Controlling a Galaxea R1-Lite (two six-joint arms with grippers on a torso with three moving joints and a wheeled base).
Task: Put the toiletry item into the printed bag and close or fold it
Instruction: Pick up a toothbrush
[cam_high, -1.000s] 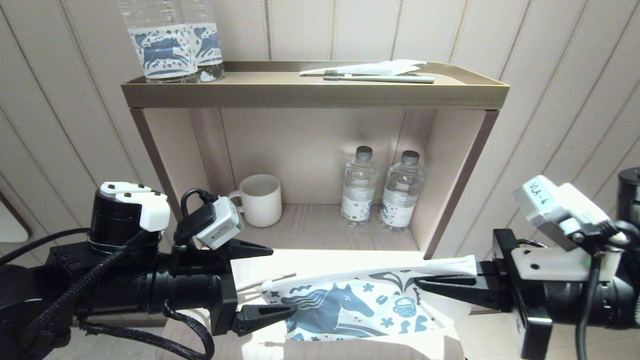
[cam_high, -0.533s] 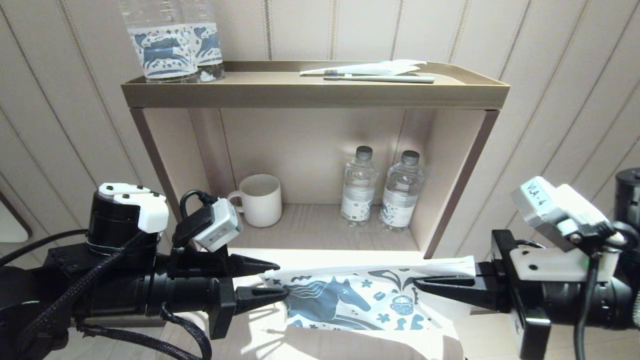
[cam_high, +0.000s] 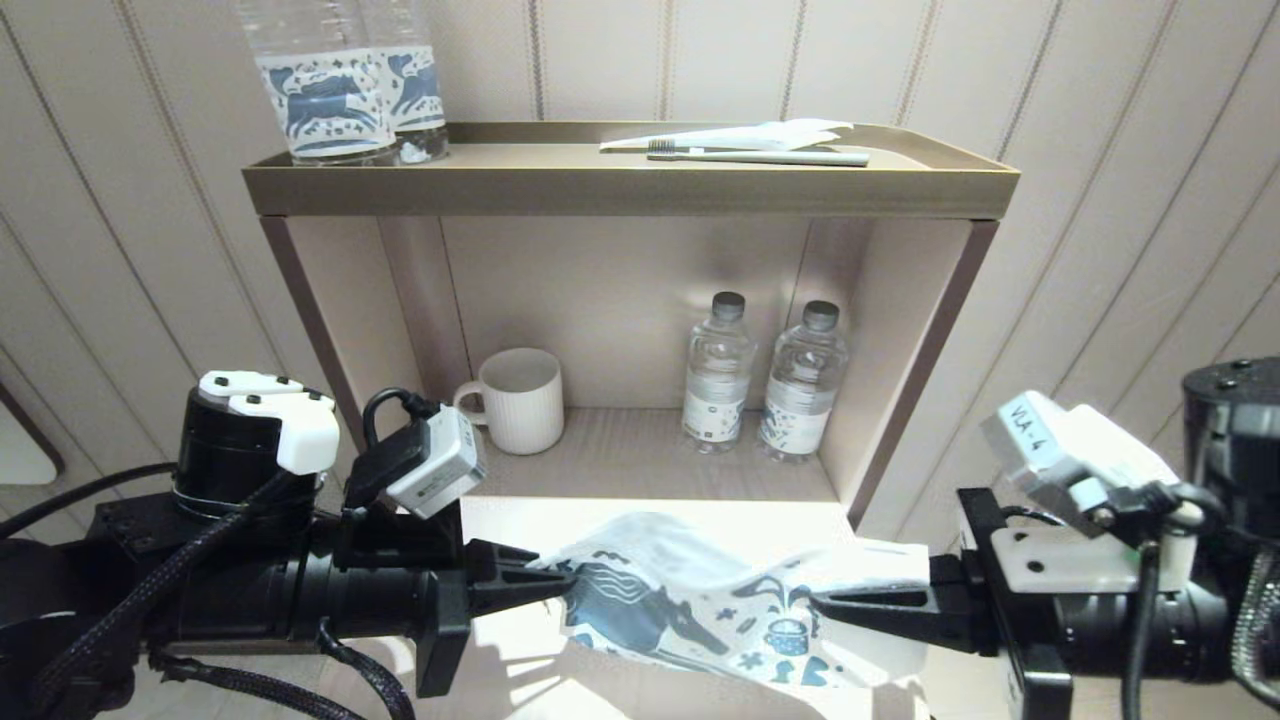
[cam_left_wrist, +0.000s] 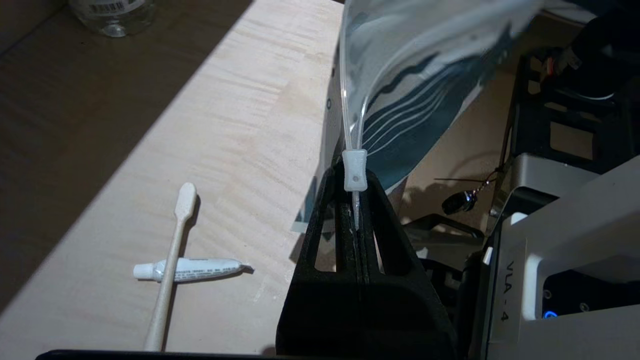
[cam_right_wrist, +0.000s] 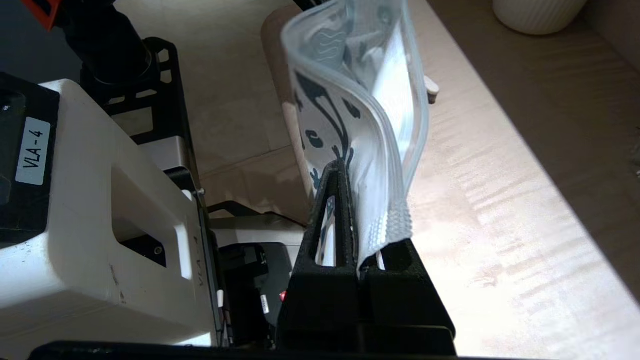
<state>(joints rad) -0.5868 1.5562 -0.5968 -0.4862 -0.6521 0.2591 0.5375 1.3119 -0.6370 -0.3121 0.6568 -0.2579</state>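
Since a second ago the left gripper has clamped the slider end of the printed bag, now sagging above the desk's front edge between it and the clamped right gripper, zipping unfinished.

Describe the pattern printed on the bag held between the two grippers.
White printed bag with a dark teal-blue horse and small motifs; head view.

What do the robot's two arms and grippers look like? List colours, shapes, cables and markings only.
Both arms are black cylinders carrying braided black cables. The left gripper and right gripper have black, tapered, pointed fingers with triangular cut-outs. Each wrist carries a white-grey boxy camera; the right one is labelled "VLA-4". A white cap sits atop the left arm's joint.
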